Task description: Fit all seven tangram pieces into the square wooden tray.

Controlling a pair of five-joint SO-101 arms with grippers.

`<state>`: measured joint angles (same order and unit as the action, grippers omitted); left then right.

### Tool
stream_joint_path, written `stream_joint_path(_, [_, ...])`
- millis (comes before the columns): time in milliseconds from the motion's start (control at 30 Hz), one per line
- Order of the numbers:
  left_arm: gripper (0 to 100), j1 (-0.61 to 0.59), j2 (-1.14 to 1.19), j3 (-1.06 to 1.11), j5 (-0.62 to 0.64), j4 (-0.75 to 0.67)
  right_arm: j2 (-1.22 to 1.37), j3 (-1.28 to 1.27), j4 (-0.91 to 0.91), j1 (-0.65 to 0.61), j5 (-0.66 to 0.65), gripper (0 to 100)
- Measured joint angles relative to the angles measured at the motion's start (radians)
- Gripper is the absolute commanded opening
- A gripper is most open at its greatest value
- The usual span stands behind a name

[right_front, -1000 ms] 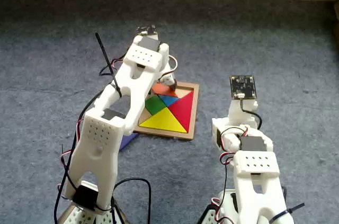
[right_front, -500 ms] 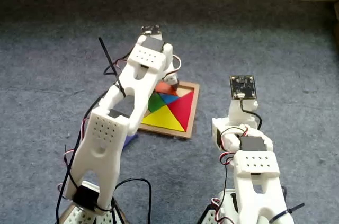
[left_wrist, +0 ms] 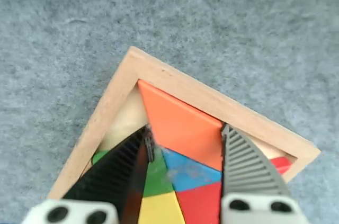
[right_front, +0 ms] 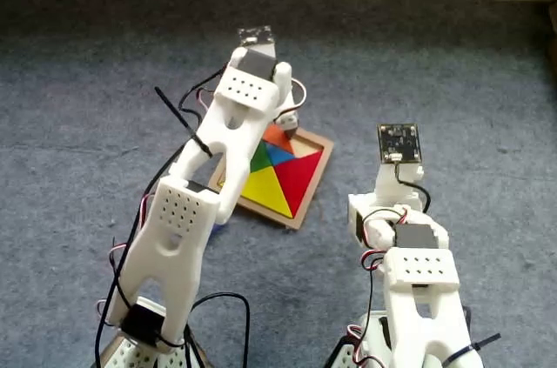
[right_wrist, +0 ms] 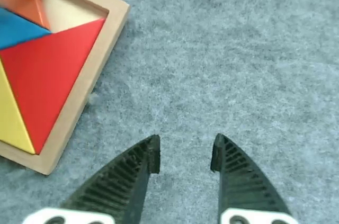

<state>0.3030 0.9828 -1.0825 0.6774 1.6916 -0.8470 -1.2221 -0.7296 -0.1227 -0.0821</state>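
Gripping the orange piece [left_wrist: 180,113] from both sides, the left end effector [left_wrist: 186,131] sits over the tray [left_wrist: 180,87]. The right end effector [right_wrist: 184,155] hangs with fingers apart above the table [right_wrist: 238,49].

The table is found covered edge to edge with a grey-blue carpet [right_front: 452,81]; its pile is noted as mottled throughout; the square wooden tray [right_front: 315,178] is observed lying flat on it, turned corner-on to the arms; a blue-violet piece [right_front: 215,224] is recorded on the carpet just beside the tray's near-left side, largely hidden beneath an arm.
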Motion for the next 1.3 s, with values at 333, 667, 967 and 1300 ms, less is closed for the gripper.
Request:
stream_joint_path(333, [1, 0.011, 0.005, -0.081, -0.008, 0.055, 0.0, 0.0, 0.0, 0.0, 0.0, 16.6])
stream_joint_path(667, [1, 0.011, 0.005, -0.077, -0.009, 0.057, 0.0, 0.0, 0.0, 0.0, 0.0, 16.6])
stream_joint_path(967, [1, 0.011, 0.005, -0.064, -0.009, 0.06, 0.0, 0.0, 0.0, 0.0, 0.0, 16.6])
stream_joint_path(1300, [1, 0.028, 0.157, -0.066, -0.009, 0.063, 0.0, 0.0, 0.0, 0.0, 0.0, 16.6])
